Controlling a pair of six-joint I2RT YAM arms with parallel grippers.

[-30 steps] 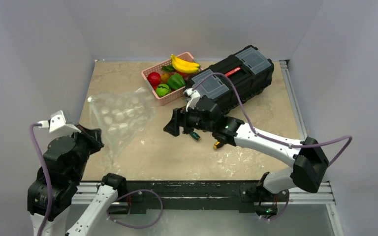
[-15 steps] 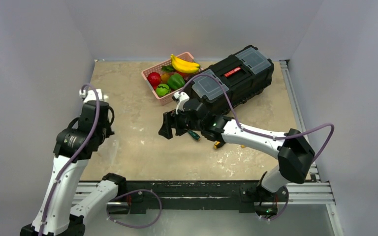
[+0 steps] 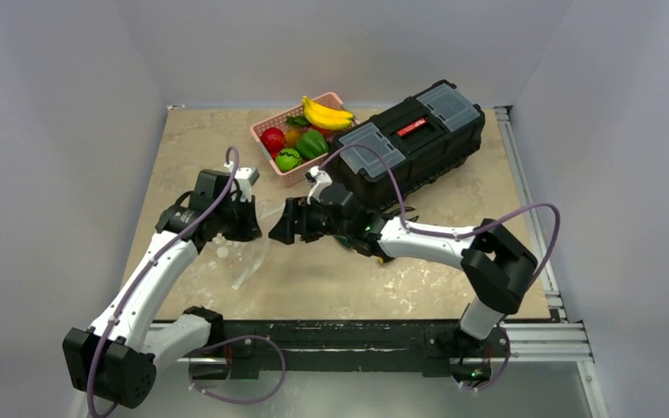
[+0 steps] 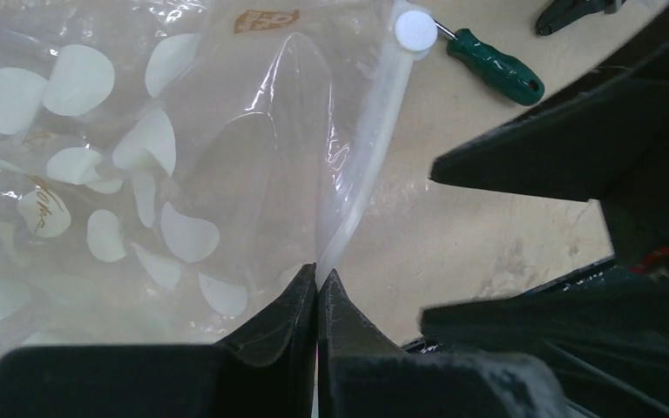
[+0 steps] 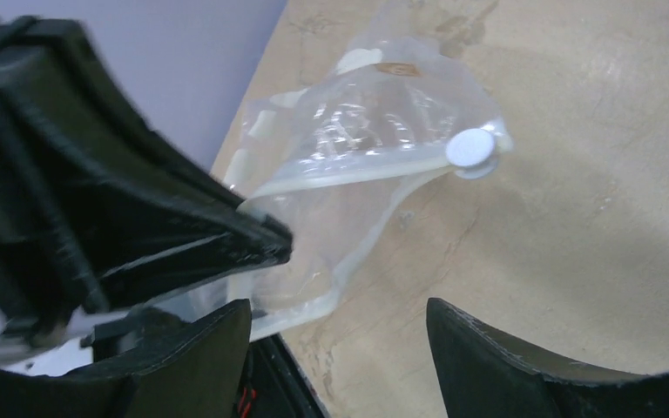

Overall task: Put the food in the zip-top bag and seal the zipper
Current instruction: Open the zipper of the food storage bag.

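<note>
Containers in view:

1. Pink basket (image 3: 267, 157), far centre, just left of the black toolbox (image 3: 414, 144). It holds all the food (image 3: 300, 144) in view: a yellow banana bunch (image 3: 327, 113) lying across the far rim, a red piece (image 3: 272, 139) at the left, and green pieces (image 3: 312, 144) in the near half. An orange item shows between them, too small to identify.

2. Black toolbox: lid down, with two grey translucent compartment covers on top. Contents cannot be told.

3. Zip-top bag (image 4: 139, 174): clear film with white spots, held up by the left gripper, left of centre. The tabletop shows through the film. The zipper (image 4: 375, 148) runs along the mouth edge, and its round white slider (image 4: 415, 29) sits at the end away from the grip.

Left gripper (image 4: 316, 279): jaws together, clamped on the bag at the zipper strip.

Right gripper (image 5: 340, 348): jaws apart with nothing between them, facing the bag's mouth just beside the left gripper. Whether one finger touches the film cannot be told.

A green-handled screwdriver (image 4: 496, 68) lies on the tabletop beyond the slider.
</note>
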